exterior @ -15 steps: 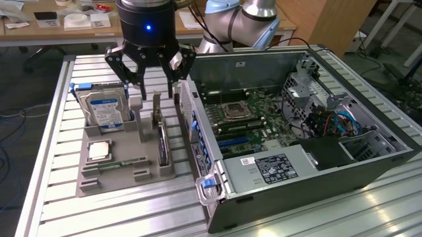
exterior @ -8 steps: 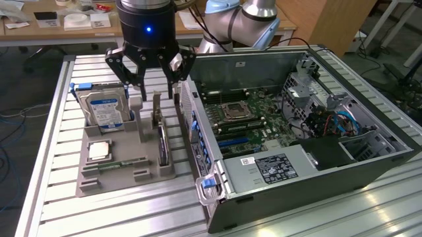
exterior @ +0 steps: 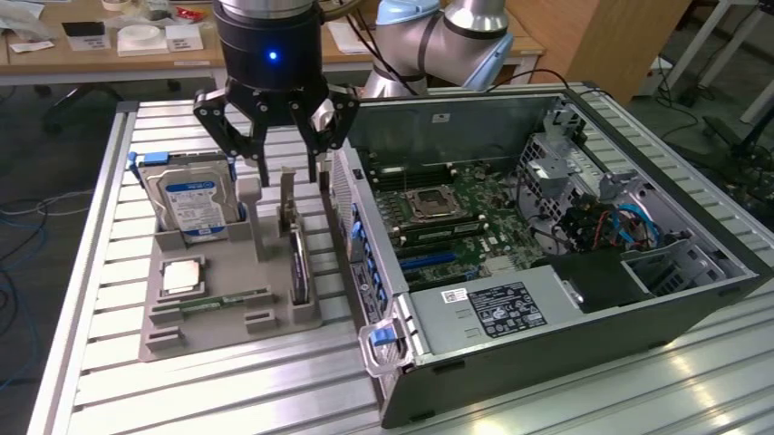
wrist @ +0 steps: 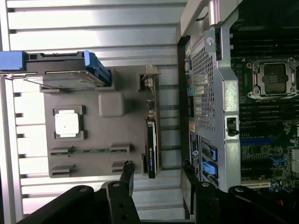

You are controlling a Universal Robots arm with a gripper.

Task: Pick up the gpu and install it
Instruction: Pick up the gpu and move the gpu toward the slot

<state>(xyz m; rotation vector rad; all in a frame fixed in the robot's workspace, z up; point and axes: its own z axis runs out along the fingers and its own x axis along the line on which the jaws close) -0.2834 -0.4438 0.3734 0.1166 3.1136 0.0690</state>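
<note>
Your black gripper point(exterior: 290, 170) hangs wide open and empty over the thin black gpu card with silver end bracket point(exterior: 297, 263). The card stands on edge in the grey plastic holder tray point(exterior: 224, 319), beside the open computer case point(exterior: 677, 299). Not yet gripped, not yet installed.

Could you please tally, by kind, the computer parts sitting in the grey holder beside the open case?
hard drive: 1
processor chip: 1
memory stick: 1
gpu: 1
Total: 4
</note>
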